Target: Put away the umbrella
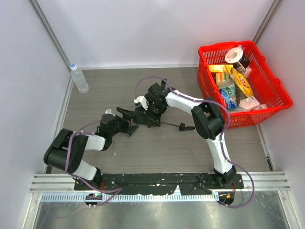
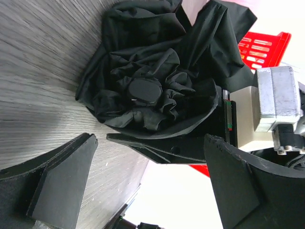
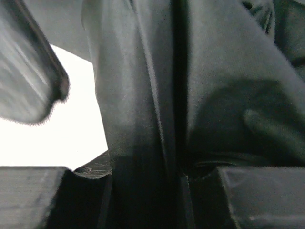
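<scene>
The left pincer (image 2: pixel 150 139) is being held wide open, and nothing is being gripped between its fingers (image 2: pixel 62 191). Its tips are being pointed at the umbrella (image 2: pixel 143 90), just short of the crumpled black fabric. The right pincer (image 3: pixel 145 195) is being held closed on the umbrella. A fold of the black cloth is being pinched between its two fingers, and its wrist view is being filled almost wholly by that fabric.

The umbrella is being shown as a loosely bundled heap with a round black cap at the centre of the folds. It is being rested on the grey wood-grain table (image 1: pixel 157 152) near the middle, between the two pincers. A thin black piece (image 1: pixel 174 125) of it is being trailed along the tabletop towards the right.

Further out, a red basket (image 1: pixel 274 88) filled with packets is being seen at the far right of the table. A clear water bottle (image 1: pixel 79 78) is being seen upright at the far left edge.
</scene>
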